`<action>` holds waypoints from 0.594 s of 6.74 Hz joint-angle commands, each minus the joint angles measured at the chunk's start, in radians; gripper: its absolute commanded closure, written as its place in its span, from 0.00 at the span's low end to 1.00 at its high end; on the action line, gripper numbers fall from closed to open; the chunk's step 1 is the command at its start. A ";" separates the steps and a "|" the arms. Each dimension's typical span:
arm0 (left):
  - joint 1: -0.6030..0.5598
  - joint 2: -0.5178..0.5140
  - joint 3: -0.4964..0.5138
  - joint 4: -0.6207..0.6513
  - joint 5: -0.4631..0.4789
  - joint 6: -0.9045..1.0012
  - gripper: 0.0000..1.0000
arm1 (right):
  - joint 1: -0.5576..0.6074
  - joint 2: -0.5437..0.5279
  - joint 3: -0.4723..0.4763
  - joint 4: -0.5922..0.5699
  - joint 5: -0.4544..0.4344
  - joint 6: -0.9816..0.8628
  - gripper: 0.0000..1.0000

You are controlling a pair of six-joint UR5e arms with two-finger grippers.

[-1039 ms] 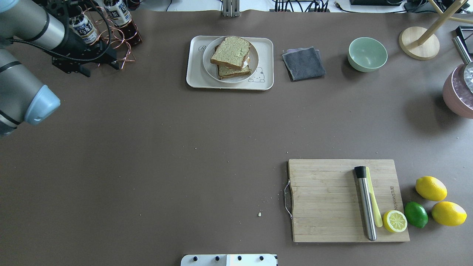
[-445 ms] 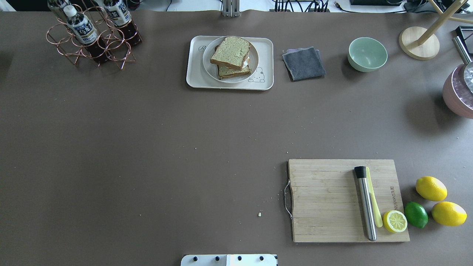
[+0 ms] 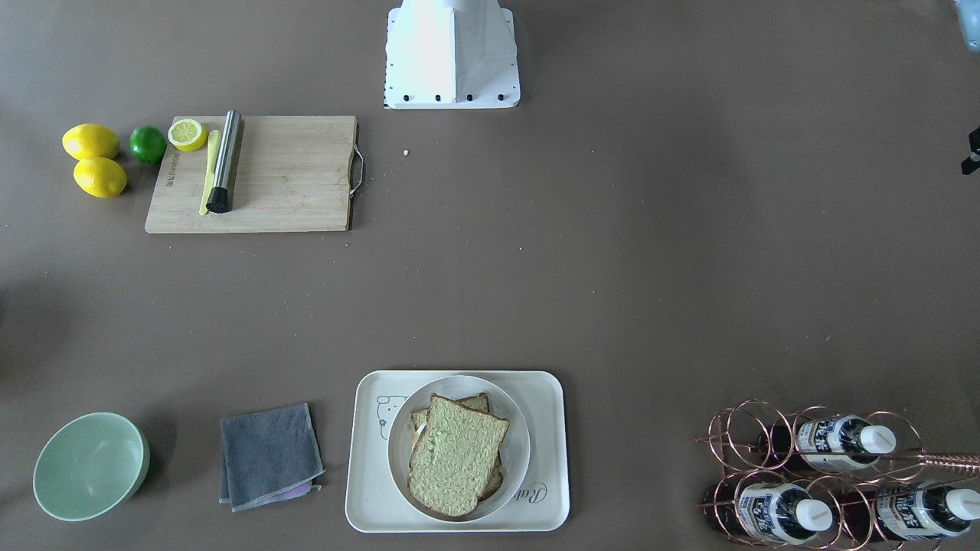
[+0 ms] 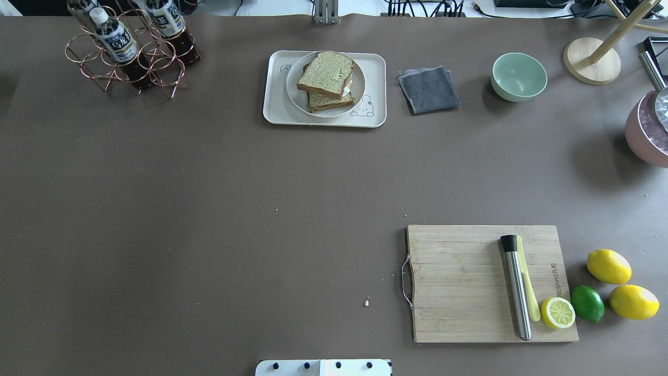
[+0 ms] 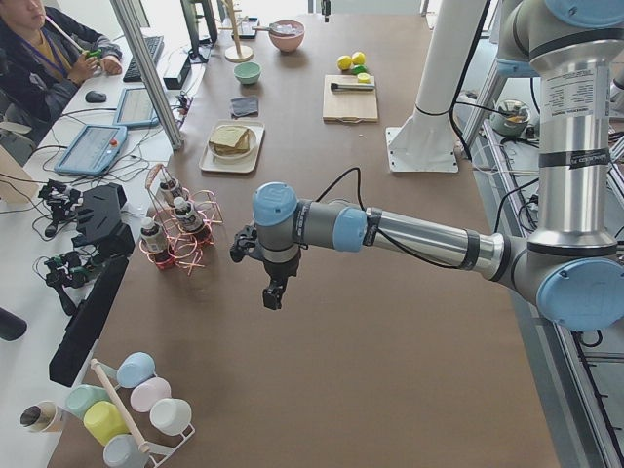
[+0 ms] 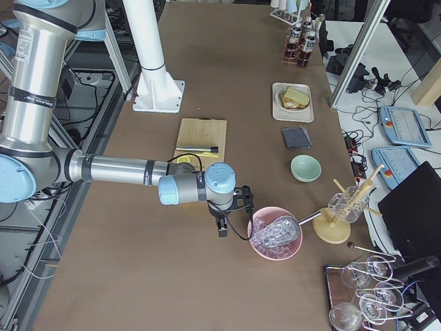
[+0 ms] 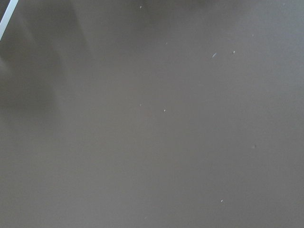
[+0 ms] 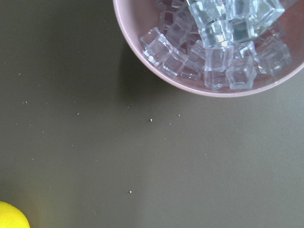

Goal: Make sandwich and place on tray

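The sandwich [image 4: 326, 73], two slices of brown-crusted bread with some white and orange showing between them, sits on a round white plate [image 4: 290, 86]. The plate stands on the cream tray [image 4: 274, 107] at the far middle of the table. It also shows in the front-facing view [image 3: 457, 451]. My left gripper [image 5: 274, 295] hangs over bare table near the bottle rack, seen only in the exterior left view. My right gripper [image 6: 221, 229] hangs next to the pink bowl, seen in both exterior views. I cannot tell whether either is open or shut.
A copper rack of bottles [image 4: 130, 52] stands far left. A grey cloth [image 4: 429, 89], a green bowl [image 4: 519, 77] and a wooden stand [image 4: 592, 60] are right of the tray. A cutting board [image 4: 459, 282] with a muddler, lemons and a lime sits near right. A pink bowl of ice [image 8: 142, 19] is at the right edge.
My left arm, over the bottle rack a second ago, has drawn back out of the overhead view. The sandwich, plate and tray have not moved.
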 commanded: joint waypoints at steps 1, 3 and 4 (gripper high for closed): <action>-0.052 0.063 0.020 0.002 -0.003 0.083 0.03 | 0.010 -0.005 -0.003 -0.001 -0.007 -0.013 0.00; -0.066 0.070 0.012 0.007 -0.003 0.078 0.03 | 0.010 -0.009 -0.007 -0.001 -0.049 -0.013 0.00; -0.069 0.070 0.012 0.010 -0.003 0.071 0.03 | 0.017 -0.006 -0.024 0.000 -0.049 -0.015 0.00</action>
